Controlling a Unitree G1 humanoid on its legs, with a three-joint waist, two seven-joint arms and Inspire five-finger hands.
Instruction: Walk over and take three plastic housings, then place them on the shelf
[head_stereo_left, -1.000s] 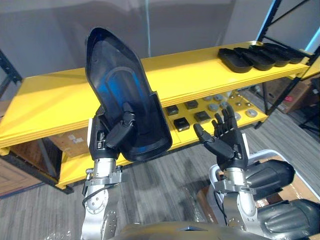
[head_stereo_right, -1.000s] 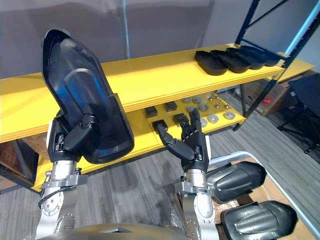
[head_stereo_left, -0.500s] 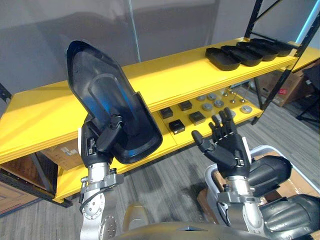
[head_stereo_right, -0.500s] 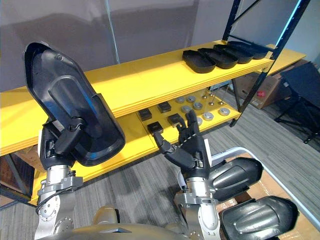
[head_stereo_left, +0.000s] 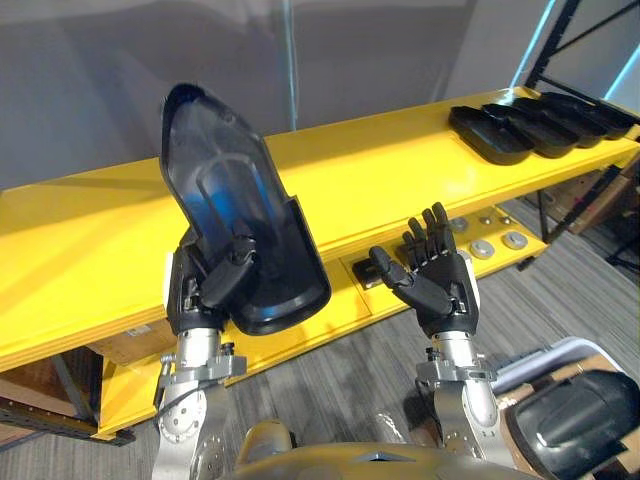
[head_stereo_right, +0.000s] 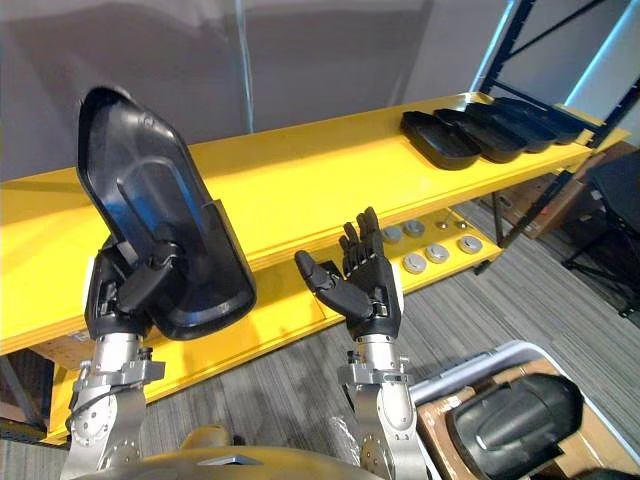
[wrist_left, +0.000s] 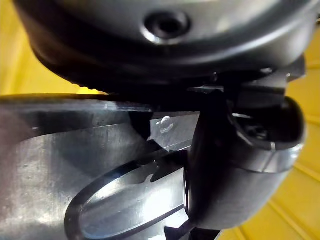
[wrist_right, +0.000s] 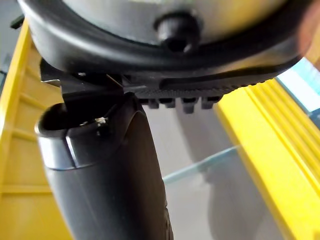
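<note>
Your long yellow shelf board (head_stereo_left: 390, 160) spans the frame. Left of centre, a large glossy black plastic housing (head_stereo_left: 235, 225) stands upright, clamped by your left hand (head_stereo_left: 195, 290), thumb curled over it. A row of black plastic housings (head_stereo_left: 540, 122) lies on the shelf, upper right. Your right hand (head_stereo_left: 440, 285), lower centre, is spread open, touching nothing.

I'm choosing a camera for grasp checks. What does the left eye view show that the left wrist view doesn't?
Left eye view: the whole housing standing upright in the left hand, the right hand open and empty, and a row of shelved housings at the right end of the top shelf. Left wrist view: a close look at the thumb lying across the housing's glossy inner face. Both: the left hand shut on the housing, with yellow shelf behind.
</note>
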